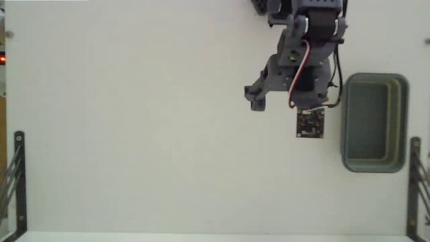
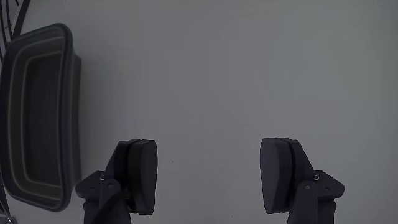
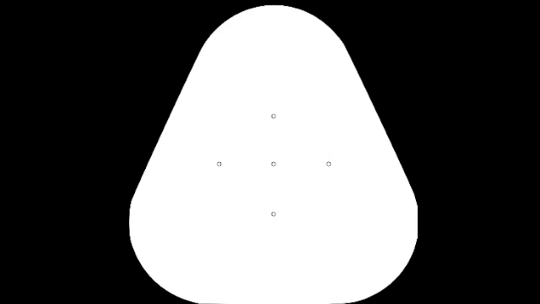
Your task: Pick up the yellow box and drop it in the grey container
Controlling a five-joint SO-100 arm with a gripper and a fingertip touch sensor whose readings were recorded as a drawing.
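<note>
Jaws of the gripper (image 2: 208, 177) stand wide apart over bare table at the wrist view's bottom, holding nothing. No yellow box shows; the grey container (image 2: 12, 93) sits at left, its visible floor empty.

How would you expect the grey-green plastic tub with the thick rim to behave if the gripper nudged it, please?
The grey-green rectangular plastic tub looks empty, so it is probably light and would likely slide on the smooth white table. Its low, wide shape makes tipping unlikely. The thick rim suggests it stays stiff.

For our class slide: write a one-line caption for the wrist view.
Open tool above bare white table, grey container at left; no yellow box visible.
</note>
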